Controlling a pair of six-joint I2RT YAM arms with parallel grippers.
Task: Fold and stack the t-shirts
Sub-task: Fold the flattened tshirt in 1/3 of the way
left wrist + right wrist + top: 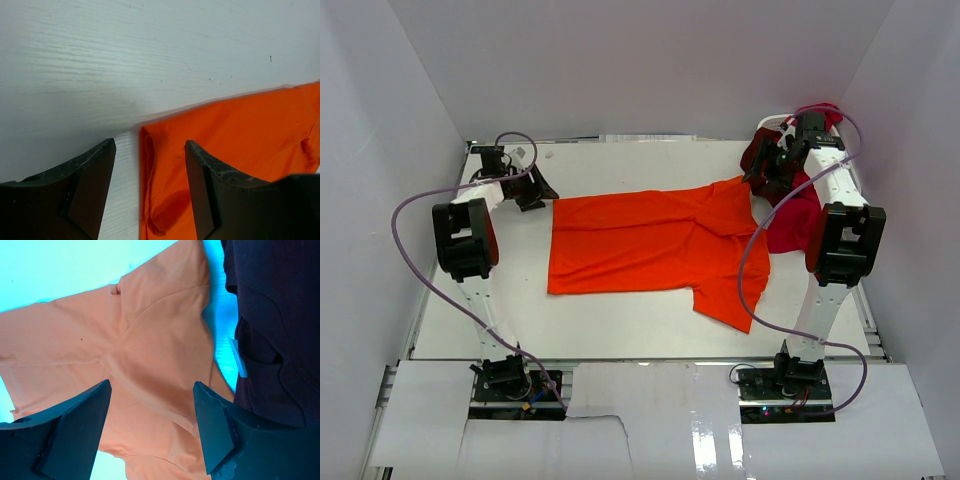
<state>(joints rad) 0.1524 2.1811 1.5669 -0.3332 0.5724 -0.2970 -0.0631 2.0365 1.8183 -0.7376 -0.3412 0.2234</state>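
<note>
**Orange shirt spread flat; both jaws open, nothing gripped**

You have the orange t-shirt (650,245) lying spread on the bench (620,325), with its hem to the left and one sleeve trailing toward the near right. Your left jaws stand open at the shirt's far-left corner. The left wrist view shows the rolled hem edge (150,185) lying between them, with no cloth pinched. Whether their tips touch the bench I cannot tell. Your right jaws stand open over the far-right sleeve (160,285) and hold nothing. Just to their right lies the dark maroon t-shirt (275,330), heaped with the crimson t-shirt (790,225) at the bench's far-right corner. The crimson one touches the orange shirt's right edge.
</note>
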